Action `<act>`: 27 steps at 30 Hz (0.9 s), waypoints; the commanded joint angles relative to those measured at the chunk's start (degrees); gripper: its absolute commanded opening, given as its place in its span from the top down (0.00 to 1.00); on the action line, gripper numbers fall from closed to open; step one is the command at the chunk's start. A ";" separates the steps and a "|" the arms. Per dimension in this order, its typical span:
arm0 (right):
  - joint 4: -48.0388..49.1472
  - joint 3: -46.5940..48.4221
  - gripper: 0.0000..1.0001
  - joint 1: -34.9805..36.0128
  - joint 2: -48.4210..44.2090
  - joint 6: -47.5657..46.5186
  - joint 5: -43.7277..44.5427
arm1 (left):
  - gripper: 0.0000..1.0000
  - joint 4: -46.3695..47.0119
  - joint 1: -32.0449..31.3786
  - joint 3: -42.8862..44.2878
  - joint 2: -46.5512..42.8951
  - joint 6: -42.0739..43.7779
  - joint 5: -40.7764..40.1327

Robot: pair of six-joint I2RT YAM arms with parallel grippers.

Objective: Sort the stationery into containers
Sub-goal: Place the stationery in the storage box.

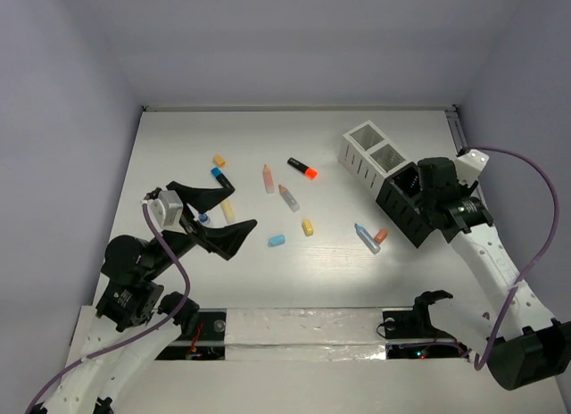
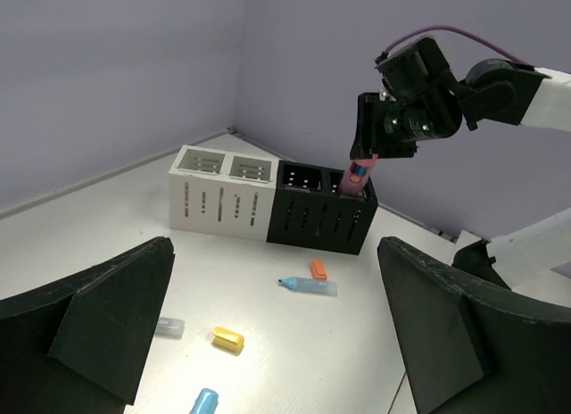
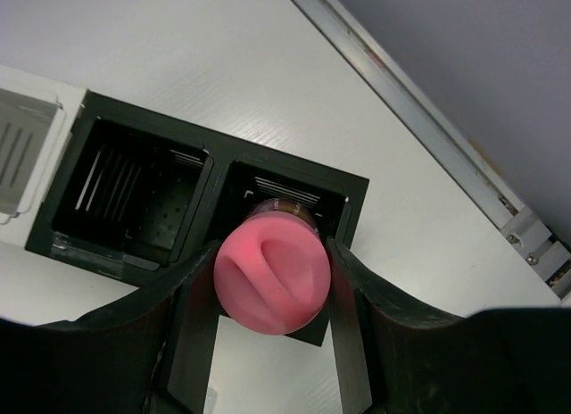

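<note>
My right gripper (image 3: 272, 264) is shut on a pink cylinder (image 3: 271, 276), held upright over the end black box (image 3: 350, 191) of the containers (image 2: 268, 204). In the left wrist view the pink cylinder (image 2: 359, 175) has its lower end at that box's opening. The other black box (image 3: 125, 200) beside it looks empty. My left gripper (image 1: 217, 219) hovers open over the table's left part, with a yellow marker (image 1: 228, 211) lying below it. More stationery lies loose mid-table: a black marker with orange cap (image 1: 303, 169), a peach marker (image 1: 268, 178), a pale blue marker (image 1: 366, 237).
Two white boxes (image 1: 373, 151) continue the row toward the back. An orange eraser (image 1: 381, 236) lies by the pale blue marker, a yellow eraser (image 1: 308, 227) and a blue eraser (image 1: 277, 241) in the middle. A blue-capped marker (image 1: 219, 177) and an orange block (image 1: 219, 161) lie left.
</note>
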 commanded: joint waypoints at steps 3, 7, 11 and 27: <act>6.43 -2.50 0.89 -1.27 1.45 1.91 -2.02 | 0.01 0.83 -0.94 2.53 0.47 0.90 -3.21; 7.93 -4.09 0.83 -2.50 2.41 2.44 -3.43 | 0.01 0.30 -0.94 2.53 0.91 0.99 -3.92; 9.25 -4.79 0.71 -3.11 2.59 1.92 -3.70 | 0.01 0.13 -0.94 2.53 1.26 1.17 -4.27; 12.23 3.99 0.23 -3.12 -1.53 -7.83 -15.97 | 0.01 -0.75 -0.94 2.88 3.11 1.78 -5.85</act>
